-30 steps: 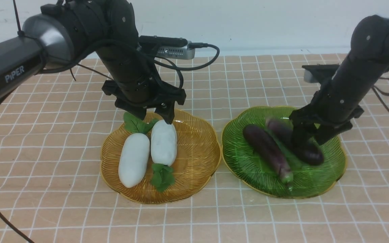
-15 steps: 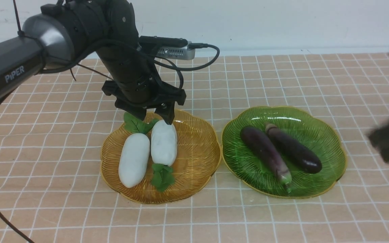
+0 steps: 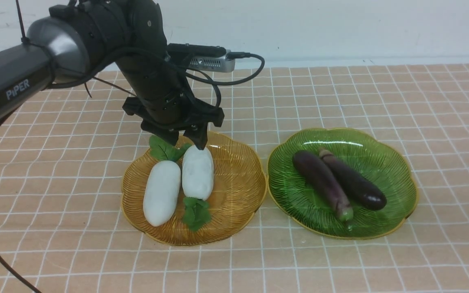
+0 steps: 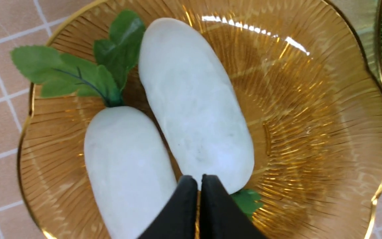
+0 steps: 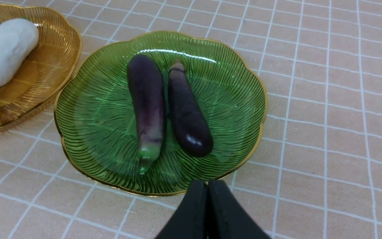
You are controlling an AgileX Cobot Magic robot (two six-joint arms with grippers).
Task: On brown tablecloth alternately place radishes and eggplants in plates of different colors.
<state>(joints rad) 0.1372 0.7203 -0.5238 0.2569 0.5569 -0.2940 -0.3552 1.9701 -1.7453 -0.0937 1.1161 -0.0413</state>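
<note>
Since both plates already hold their pairs, I judge the sorting done, with only my withdrawal left. Nearest, my right fingers [image 5: 206, 186] are pressed together with nothing between them, apart from the green scalloped glass plate with the gold rim [image 3: 397, 175]. Two glossy dark-purple eggplants [image 3: 323, 179] [image 3: 354, 179] lie in it side by side, their stem caps at opposite ends. My left fingers [image 3: 185, 140] are likewise pressed together and empty, above the amber scalloped glass plate with the gold rim [image 3: 238, 183], where two smooth white toy radishes [image 3: 162, 193] [image 3: 198, 173] with green leaves lie. If I drew the left ones away low or sideways, they could snag the leaves near the far rim [image 3: 163, 149] and drag a radish out. A knock could also rattle the two plates, which sit edge to edge on the tan gridded tablecloth [image 3: 267, 260].
</note>
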